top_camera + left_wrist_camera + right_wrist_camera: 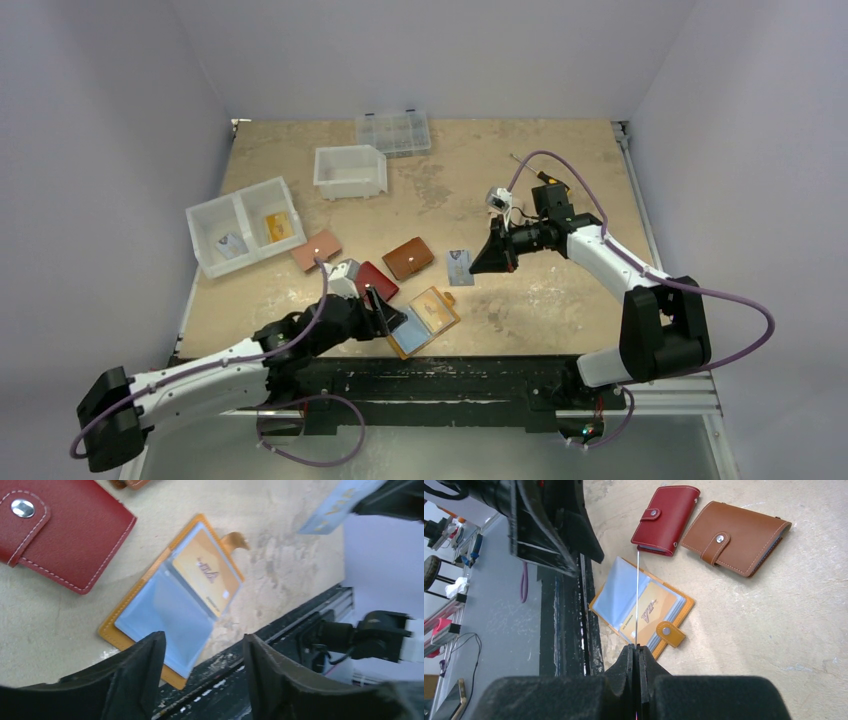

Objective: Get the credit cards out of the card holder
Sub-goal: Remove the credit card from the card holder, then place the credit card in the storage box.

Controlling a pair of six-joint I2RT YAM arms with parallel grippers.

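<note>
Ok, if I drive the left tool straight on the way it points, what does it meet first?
Most likely the open card holder: the left tool, jaws apart, points at its near clear sleeve page. How far above it the tool hangs is unclear.

White shells along the left arm [200, 378] and right arm [600, 252], black joint blocks between, behind each claw. Matte black, wedge-shaped fingers [137, 677] on the left gripper [202, 642]; likewise black on the right gripper [637, 652]. Purple cable [540, 153] trailing back from each claw. Small white block [496, 199] with thin wires just behind the right claw.
</note>
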